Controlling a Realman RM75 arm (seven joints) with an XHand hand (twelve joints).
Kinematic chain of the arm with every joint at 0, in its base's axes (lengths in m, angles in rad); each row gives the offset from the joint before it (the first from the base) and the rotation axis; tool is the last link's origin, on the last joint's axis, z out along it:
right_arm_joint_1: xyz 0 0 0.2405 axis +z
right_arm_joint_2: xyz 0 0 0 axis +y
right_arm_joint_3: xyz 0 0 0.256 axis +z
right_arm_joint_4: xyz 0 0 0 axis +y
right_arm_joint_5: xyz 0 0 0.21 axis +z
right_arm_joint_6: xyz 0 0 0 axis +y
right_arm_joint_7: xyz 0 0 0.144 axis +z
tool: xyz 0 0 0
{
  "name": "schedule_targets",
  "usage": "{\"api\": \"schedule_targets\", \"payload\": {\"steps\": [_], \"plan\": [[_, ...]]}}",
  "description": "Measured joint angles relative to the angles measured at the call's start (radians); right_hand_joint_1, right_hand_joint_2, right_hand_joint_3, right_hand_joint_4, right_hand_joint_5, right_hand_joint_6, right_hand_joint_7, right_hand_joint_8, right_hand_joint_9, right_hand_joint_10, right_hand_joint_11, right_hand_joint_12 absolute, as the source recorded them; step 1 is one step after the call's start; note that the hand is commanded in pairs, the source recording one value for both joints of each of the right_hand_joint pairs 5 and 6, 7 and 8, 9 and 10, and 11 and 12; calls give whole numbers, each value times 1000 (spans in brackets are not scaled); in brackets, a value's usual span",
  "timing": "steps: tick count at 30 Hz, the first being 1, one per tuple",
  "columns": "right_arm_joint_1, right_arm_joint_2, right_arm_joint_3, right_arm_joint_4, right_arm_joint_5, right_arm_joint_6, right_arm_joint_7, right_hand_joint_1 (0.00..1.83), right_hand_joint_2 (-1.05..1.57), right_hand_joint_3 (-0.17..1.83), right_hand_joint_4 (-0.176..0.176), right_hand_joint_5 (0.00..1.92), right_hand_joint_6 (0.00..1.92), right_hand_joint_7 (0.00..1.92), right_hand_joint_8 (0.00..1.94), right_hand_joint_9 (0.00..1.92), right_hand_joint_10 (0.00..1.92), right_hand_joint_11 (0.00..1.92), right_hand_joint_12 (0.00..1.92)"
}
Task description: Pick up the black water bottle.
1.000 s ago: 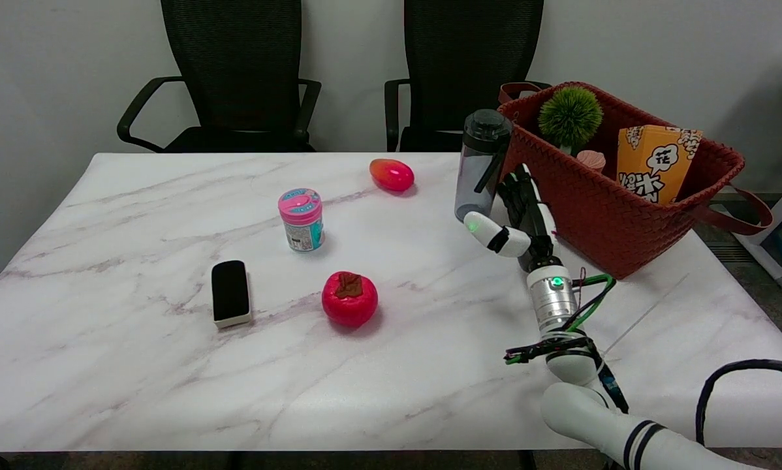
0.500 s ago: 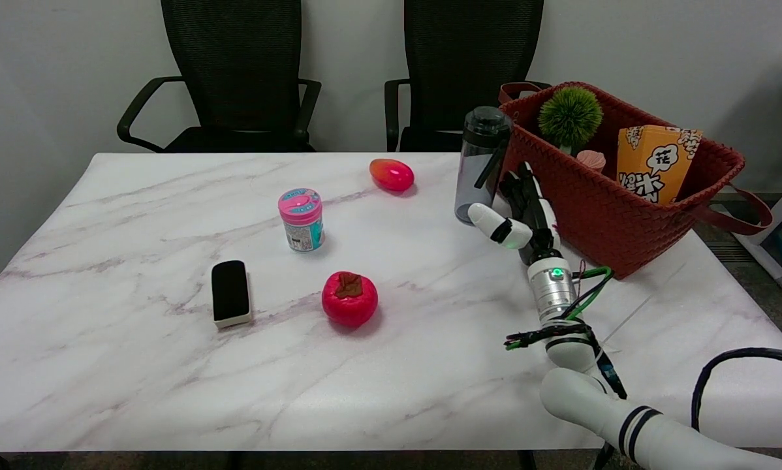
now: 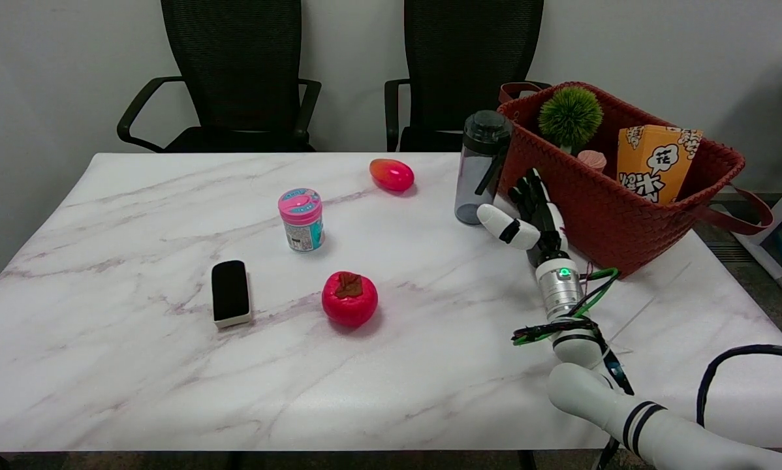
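— Where does the robot stand with the bottle [image 3: 482, 166] at this moment?

— From my side of the table [image 3: 169, 365], the right hand [image 3: 528, 219] hovers just beside it, empty, fingers spread, thumb pointing toward the bottle's foot. The bottle stands upright just ahead of the hand and slightly to its thumb side, smoky body and black cap, with the red woven basket [image 3: 600, 215] close against the hand's other side. Whether the thumb tip touches the bottle I cannot tell from here.

— So nothing is gripped?

— Nothing. The hand is wide open and low, about level with the bottle's bottom third.

— What would a clean grasp call for?

— In my judgement, getting the fingers behind the bottle first, into the narrow gap between it and the basket, with the thumb on the near face. Closing from where it is now would likely catch only the base, and a tall, light bottle gripped that low could tip. Better to rise toward mid-body, then close evenly and lift straight.

— Any hazard?

— The basket. Fingers could snag its weave, or a nudge could push the bottle away from the hand. The strap hanging from the cap may also get in the way. Everything else lies well off to the thumb side.
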Motion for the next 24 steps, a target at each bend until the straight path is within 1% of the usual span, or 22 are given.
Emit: {"api": "schedule_targets", "payload": {"steps": [14, 19, 24], "plan": [[39, 17, 9, -20, 11, -48, 2, 1017, -123, 814, 0, 0, 0, 109, 109, 208, 208, 16, 16], [55, 21, 7, -23, 13, -67, 3, 1018, -124, 810, 0, 142, 142, 124, 124, 212, 212, 42, 42], [67, 25, 3, -24, 14, -82, 5, 1017, -123, 808, 0, 197, 197, 152, 152, 223, 223, 64, 64]]}}
